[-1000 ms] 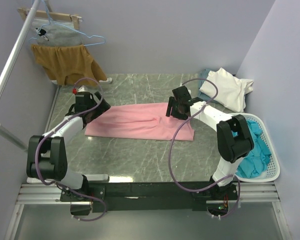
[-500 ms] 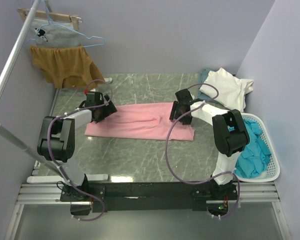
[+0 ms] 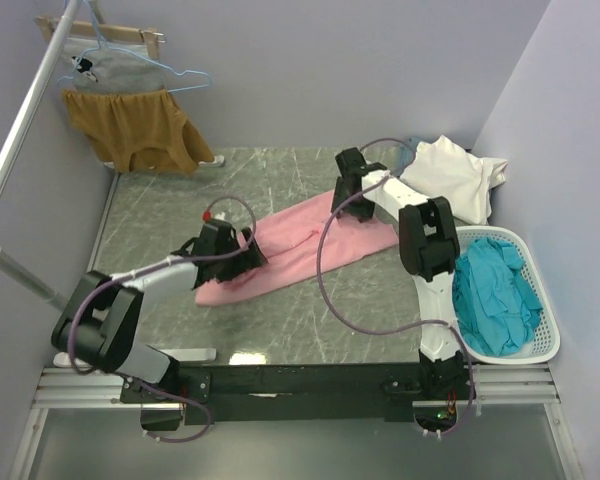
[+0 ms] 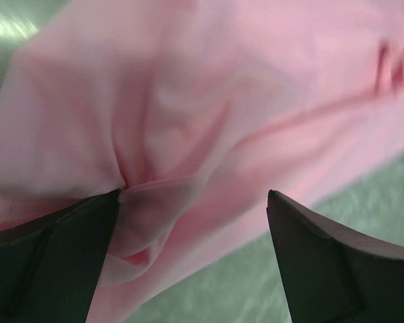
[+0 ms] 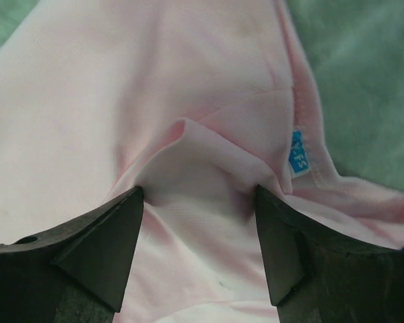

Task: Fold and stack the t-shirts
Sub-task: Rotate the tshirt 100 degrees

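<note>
Marbled grey-green stone of the table (image 3: 310, 325) shows in a broad band on the near side of the pink t-shirt (image 3: 300, 245) and a narrower one beyond it. The right edge is crowded by a white basket (image 3: 525, 355) of teal t-shirts (image 3: 495, 295) and, at the far corner, a cream-white t-shirt (image 3: 450, 175) heaped over a grey-blue t-shirt (image 3: 410, 150). The pink t-shirt lies mid-table as a long strip, its axis running diagonally from near left to far right. The left gripper (image 3: 238, 258) sits on its near-left end, fingers wide apart, with soft cloth puckered against one finger (image 4: 54, 262). The right gripper (image 3: 346, 198) is at the far-right end, open around a raised ridge of the smooth cotton beside a small blue tag (image 5: 297, 160).
</note>
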Robot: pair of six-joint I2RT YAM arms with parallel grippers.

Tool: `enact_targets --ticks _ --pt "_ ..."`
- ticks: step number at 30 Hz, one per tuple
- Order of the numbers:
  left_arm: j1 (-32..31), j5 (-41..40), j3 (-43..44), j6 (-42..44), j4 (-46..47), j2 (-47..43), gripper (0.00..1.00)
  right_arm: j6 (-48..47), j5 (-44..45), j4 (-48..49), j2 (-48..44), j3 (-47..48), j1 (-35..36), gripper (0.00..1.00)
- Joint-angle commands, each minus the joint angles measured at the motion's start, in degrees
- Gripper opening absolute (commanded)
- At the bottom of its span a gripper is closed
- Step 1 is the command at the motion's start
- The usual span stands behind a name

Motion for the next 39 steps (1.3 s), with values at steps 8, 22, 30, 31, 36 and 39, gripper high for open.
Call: enact_targets --ticks 8,22,30,31,36,39 --pt "-13.7 13.8 -21.0 -14.1 -16.3 -24.6 0.99 -12.2 -16.7 -10.6 21.4 44.3 -0.6 0.77" --pt "-14.0 -11.4 19.4 8.7 -14.0 -7.3 0.99 -7.8 -15.7 19.0 -20.8 -4.7 -5.1 0.82" --pt "-13.8 7.0 45.8 19.3 -6.3 22.2 0.99 -3.1 -5.3 15.9 -36.9 -27.3 -5.0 0.82" --pt "-13.8 9.3 47.6 20.0 -5.2 24.3 0.99 -3.1 -5.4 16.1 -38.3 -31.1 -5.0 0.82" --pt "-13.8 20.4 62.1 23.5 -9.4 40.1 1.00 -2.0 -10.5 16.5 -45.9 -41.1 -4.5 0.82" --pt "-13.7 18.9 64.8 24.5 -10.3 44.6 0.99 -1.9 -17.0 18.5 -49.1 -46.0 -2.4 0.82"
